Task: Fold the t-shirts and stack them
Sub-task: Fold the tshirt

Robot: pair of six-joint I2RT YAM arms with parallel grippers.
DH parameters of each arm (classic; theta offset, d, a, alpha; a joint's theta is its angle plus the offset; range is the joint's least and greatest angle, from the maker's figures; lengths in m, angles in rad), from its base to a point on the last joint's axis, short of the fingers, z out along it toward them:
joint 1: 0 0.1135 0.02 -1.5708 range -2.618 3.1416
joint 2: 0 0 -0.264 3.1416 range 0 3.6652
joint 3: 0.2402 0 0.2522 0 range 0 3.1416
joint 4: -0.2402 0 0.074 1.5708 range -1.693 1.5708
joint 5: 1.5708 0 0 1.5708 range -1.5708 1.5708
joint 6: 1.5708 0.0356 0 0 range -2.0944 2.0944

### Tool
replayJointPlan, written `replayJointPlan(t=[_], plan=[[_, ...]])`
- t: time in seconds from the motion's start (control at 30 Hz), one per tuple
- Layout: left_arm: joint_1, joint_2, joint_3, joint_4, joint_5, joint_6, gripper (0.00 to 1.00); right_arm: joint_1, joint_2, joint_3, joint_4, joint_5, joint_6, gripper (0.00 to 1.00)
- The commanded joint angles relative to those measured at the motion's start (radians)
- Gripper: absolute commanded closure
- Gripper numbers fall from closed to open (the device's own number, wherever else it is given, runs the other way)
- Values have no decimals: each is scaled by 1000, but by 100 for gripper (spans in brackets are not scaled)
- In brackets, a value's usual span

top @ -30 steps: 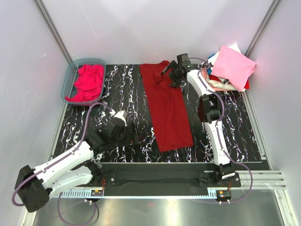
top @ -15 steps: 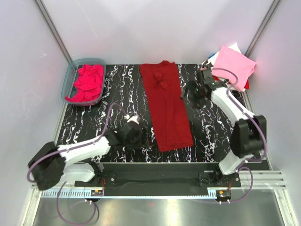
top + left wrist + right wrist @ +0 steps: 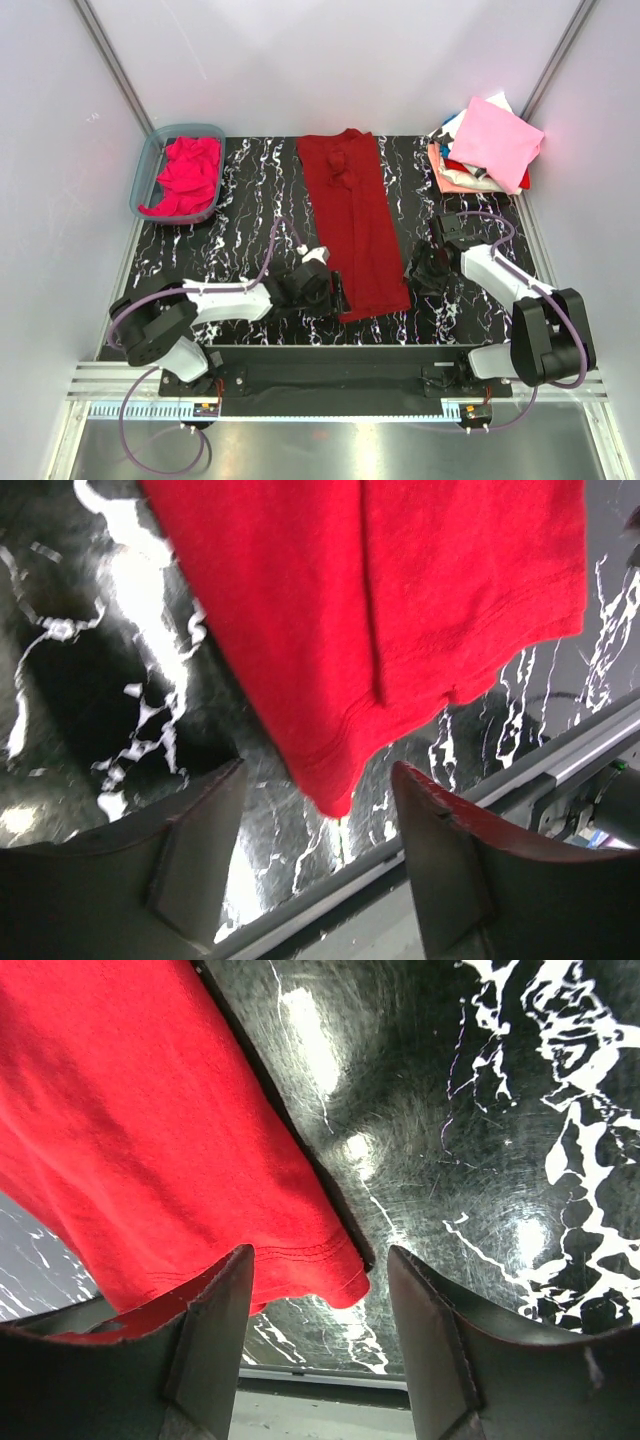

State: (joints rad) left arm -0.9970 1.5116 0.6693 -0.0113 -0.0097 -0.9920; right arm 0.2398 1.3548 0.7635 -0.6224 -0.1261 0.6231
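A dark crimson t-shirt (image 3: pixel 355 225) lies flat as a long strip down the middle of the table. My left gripper (image 3: pixel 325 290) is low at its near left corner. In the left wrist view the jaws (image 3: pixel 318 780) stand open, with the shirt's corner (image 3: pixel 335 795) between them, not pinched. My right gripper (image 3: pixel 420 272) is at the near right corner, and its jaws (image 3: pixel 320 1260) are open either side of the hem corner (image 3: pixel 335 1275). A crumpled magenta-pink t-shirt (image 3: pixel 185 175) lies in the tub. Folded t-shirts (image 3: pixel 490 145) are stacked at the back right, a pale pink one on top.
The translucent blue-grey tub (image 3: pixel 143 178) stands at the back left corner of the black marbled table (image 3: pixel 250 200). The table's metal front rail (image 3: pixel 330 355) runs just in front of both grippers. White walls close in on the left, right and back.
The right arm has swung from the shirt's far end back to its near right corner. The left arm has slid right to the near left corner. Both pairs of jaws have narrowed.
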Motion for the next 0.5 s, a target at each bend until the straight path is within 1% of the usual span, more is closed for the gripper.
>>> replayJointPlan(t=[0.0,0.03,0.1,0.13,0.2,0.23,0.27,0.33,0.37,0.4,0.47], plan=[[-6,47,16,31,-38,0,37,7,-16,-13,58,-35,-29,37],[-8,61,18,31,-39,0,42,12,-16,-15,53,-46,-37,39],[-11,76,19,43,-36,0,48,38,-31,-16,43,-37,-37,40],[-12,82,21,47,-35,1,54,52,-40,-16,38,-27,-33,41],[-12,97,30,50,-33,1,61,81,-54,-9,26,15,-23,42],[-12,102,33,50,-33,7,68,105,-52,-6,15,29,-17,43],[-14,107,41,48,-30,9,72,118,-43,-1,13,40,-16,43],[-14,117,44,48,-29,13,76,144,-23,10,3,58,-13,44],[-14,121,46,48,-29,13,80,150,1,14,3,60,-14,44],[-14,122,46,45,-29,13,82,157,10,20,-2,71,-11,45],[-15,121,44,42,-35,15,84,180,27,20,1,80,-3,51]])
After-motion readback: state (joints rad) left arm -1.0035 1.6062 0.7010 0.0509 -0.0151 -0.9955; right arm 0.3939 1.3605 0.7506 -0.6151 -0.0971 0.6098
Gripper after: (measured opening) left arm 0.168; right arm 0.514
